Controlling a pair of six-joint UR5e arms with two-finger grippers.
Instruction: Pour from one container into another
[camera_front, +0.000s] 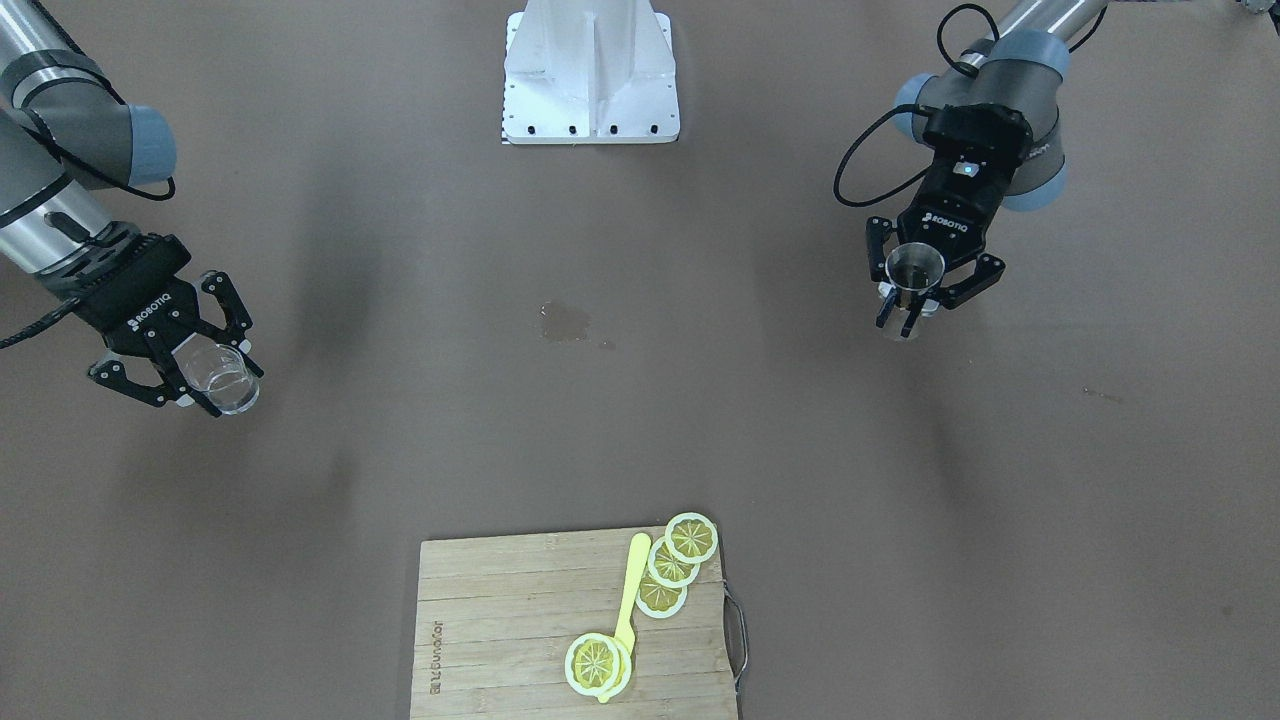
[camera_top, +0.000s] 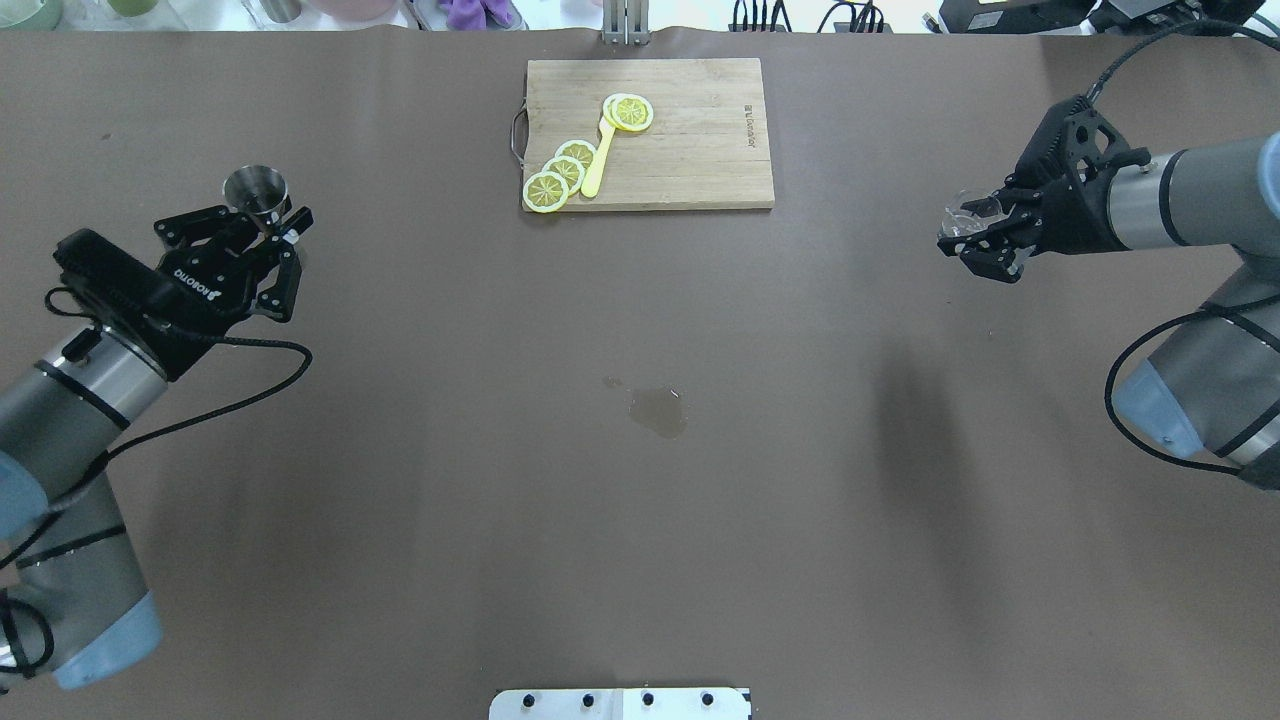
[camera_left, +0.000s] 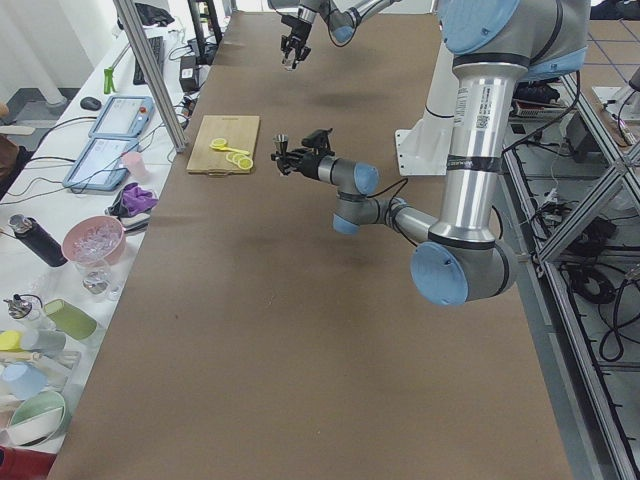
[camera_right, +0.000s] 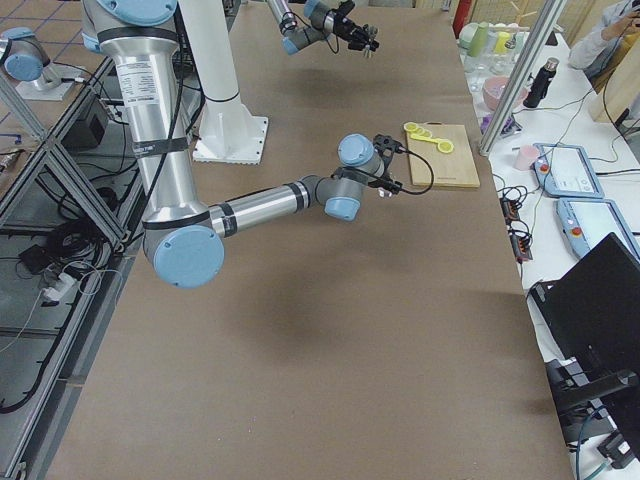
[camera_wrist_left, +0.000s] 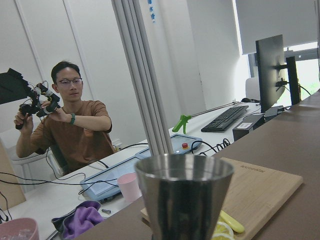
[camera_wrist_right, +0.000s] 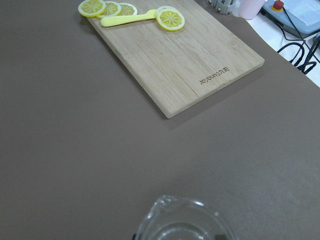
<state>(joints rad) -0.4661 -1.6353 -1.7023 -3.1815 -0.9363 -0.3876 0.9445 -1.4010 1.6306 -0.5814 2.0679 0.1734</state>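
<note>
My left gripper (camera_top: 268, 218) is shut on a steel jigger (camera_top: 255, 188), held upright above the table's left side; it also shows in the front view as jigger (camera_front: 914, 268) in gripper (camera_front: 905, 308). The lower middle of the left wrist view is taken up by the jigger's cone (camera_wrist_left: 184, 192). My right gripper (camera_top: 985, 238) is shut on a clear glass cup (camera_top: 968, 214) above the right side, tilted a little; in the front view the glass (camera_front: 228, 378) sits between the fingers of gripper (camera_front: 208, 380). The glass rim (camera_wrist_right: 180, 220) shows at the bottom of the right wrist view. The two containers are far apart.
A small wet spill (camera_top: 657, 410) marks the table's middle. At the far edge lies a wooden cutting board (camera_top: 690, 150) with lemon slices (camera_top: 560, 175) and a yellow utensil (camera_top: 598, 160). The robot's white base (camera_front: 590, 75) stands at the near edge. An operator (camera_wrist_left: 70, 130) sits beyond the table.
</note>
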